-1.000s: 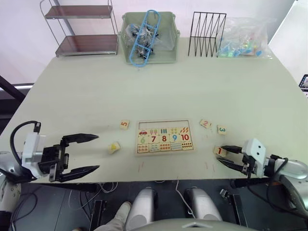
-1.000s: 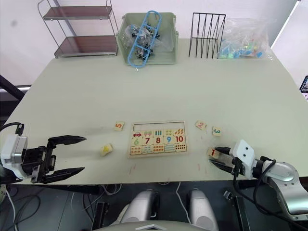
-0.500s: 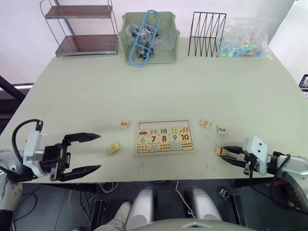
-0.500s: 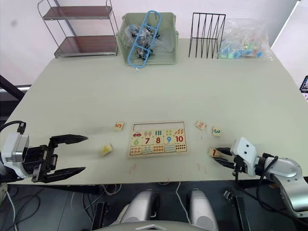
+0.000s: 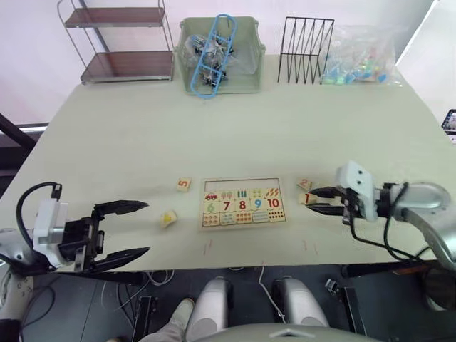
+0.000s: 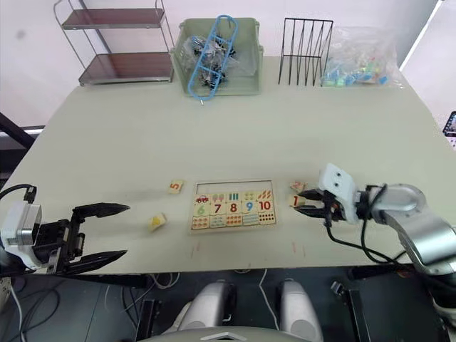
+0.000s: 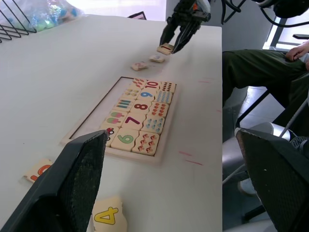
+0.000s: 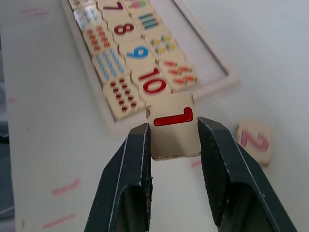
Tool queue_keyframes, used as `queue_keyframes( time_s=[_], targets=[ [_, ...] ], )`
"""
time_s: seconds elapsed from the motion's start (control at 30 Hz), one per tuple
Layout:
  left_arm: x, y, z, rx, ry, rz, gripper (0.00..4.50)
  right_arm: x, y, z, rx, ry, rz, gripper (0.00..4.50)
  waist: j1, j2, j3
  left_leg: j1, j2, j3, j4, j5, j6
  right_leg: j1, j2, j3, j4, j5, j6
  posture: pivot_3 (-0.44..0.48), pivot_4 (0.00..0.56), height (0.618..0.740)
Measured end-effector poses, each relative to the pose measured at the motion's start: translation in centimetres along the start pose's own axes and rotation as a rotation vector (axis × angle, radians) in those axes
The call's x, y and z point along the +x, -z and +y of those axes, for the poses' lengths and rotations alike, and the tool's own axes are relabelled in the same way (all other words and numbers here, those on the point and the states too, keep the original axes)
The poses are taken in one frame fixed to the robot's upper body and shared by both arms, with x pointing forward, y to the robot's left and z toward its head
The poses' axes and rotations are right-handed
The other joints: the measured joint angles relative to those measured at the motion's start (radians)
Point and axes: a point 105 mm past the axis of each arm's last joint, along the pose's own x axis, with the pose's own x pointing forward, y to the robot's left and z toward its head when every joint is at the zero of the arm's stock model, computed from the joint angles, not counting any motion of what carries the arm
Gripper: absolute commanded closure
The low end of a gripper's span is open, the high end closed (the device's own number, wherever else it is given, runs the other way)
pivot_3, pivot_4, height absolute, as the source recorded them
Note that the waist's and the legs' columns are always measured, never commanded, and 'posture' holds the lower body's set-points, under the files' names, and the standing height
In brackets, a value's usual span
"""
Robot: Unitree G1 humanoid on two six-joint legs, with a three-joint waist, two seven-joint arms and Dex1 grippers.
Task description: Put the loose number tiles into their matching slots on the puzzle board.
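Five loose number tiles: the 1 tile (image 8: 173, 126), the 2 tile (image 8: 254, 140), a third tile (image 7: 157, 58) lying between those two in the left wrist view with a numeral I cannot read, the 4 tile (image 5: 169, 218) and the 5 tile (image 5: 184, 184) are all sitting outside the puzzle board (image 5: 243, 201).
Right gripper (image 5: 318, 201): its two black fingers are pressing on opposite edges of the 1 tile, which is showing a red numeral; the tile is hanging just beside the board's right edge, near the 10.
2 tile: lying flat on the table (image 5: 235, 121) just beyond the held tile, showing a pink numeral.
4 tile: resting to the left of the board, showing a yellow numeral, lying in front of the left gripper.
5 tile: lying flat near the board's upper left corner, showing an orange-red numeral.
Left gripper (image 5: 128, 229): hovering near the table's front left edge, well apart from the board, its fingers spread wide and gripping nothing.
Slots (image 5: 239, 183): the upper row is showing bare wood, with no tiles in it.
Board writing: the numerals 6, 7, 8, 9 and 10 are reading left to right in one row, with counting pictures above and below.
Back of table: a green bin (image 5: 221, 55), a black wire rack (image 5: 306, 50), a two-tier shelf (image 5: 122, 44) and a clear bag (image 5: 360, 55) are standing in a row.
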Motion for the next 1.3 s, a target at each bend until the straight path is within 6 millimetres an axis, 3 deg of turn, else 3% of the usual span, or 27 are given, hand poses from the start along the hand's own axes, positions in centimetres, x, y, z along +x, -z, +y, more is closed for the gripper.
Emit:
queue_keyframes(
  time_s=[0.33,0.7,1.03,1.3],
  targets=[
    [-1.7,0.1,0.0,0.0,-0.134,-0.009,0.0,4.1,-5.9,0.4,-0.076,-0.133,0.016,3.65,0.0,-0.001,0.001,-0.001,0.0,-0.002,0.0,0.0,0.0,-0.001,-0.003,-0.002,0.0,0.0,-0.001,0.0,0.15,0.739],
    [-2.9,0.5,0.4,-0.01,-0.217,-0.004,0.0,8.7,-10.5,-0.3,-0.127,-0.163,0.102,3.65,-0.007,0.0,0.002,-0.001,0.0,-0.002,-0.001,0.0,0.0,-0.003,-0.003,-0.003,0.001,0.0,-0.001,0.0,0.15,0.739],
    [-3.8,1.4,0.3,-0.045,-0.252,0.027,0.0,13.2,-11.3,-0.8,-0.13,-0.173,0.155,3.65,-0.026,0.0,0.002,-0.001,-0.001,-0.003,-0.001,0.0,0.0,-0.003,-0.005,-0.003,0.002,0.001,0.0,0.0,0.15,0.739],
    [-3.8,1.0,0.5,-0.049,-0.279,0.033,0.0,16.6,-13.0,0.8,-0.168,-0.222,0.179,3.65,-0.028,0.0,0.002,-0.001,-0.001,-0.003,-0.007,0.0,-0.001,-0.006,-0.009,-0.007,0.001,0.002,-0.001,0.0,0.15,0.739]
  ],
)
